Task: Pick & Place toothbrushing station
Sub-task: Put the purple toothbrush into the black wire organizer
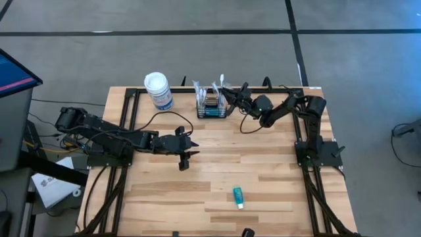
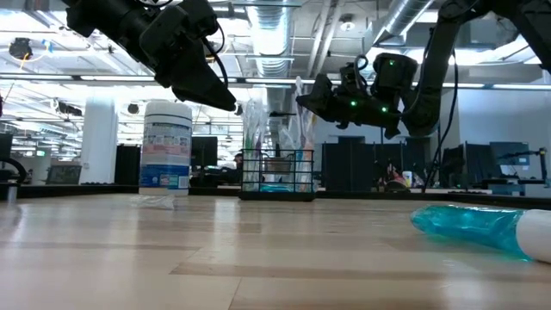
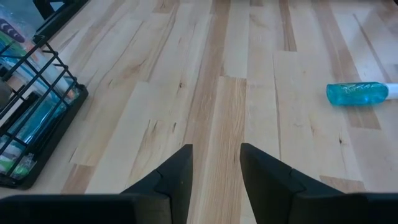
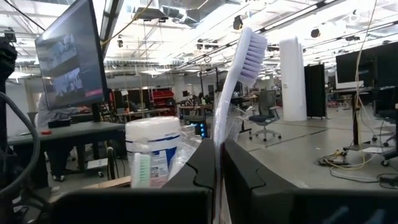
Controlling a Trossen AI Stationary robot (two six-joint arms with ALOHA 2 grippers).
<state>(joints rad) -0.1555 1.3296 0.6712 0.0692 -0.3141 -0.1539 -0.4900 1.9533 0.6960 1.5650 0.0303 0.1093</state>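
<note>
The black wire-mesh basket (image 1: 212, 105) sits near the top centre of the high view, at the table's (image 1: 276, 178) far edge, with the white-lidded canister (image 1: 158, 90) just to its left. The right gripper (image 1: 229, 93) hovers over the basket's right end, its fingers pinched on a wrapped white toothbrush (image 4: 239, 68) standing upright with bristles on top; whether the brush's lower end is inside the basket is hard to tell. The left gripper (image 1: 185, 158) hangs above bare wood left of centre, jaws parted and holding nothing. A teal toothpaste tube (image 1: 237, 197) lies alone at the lower centre of the table.
</note>
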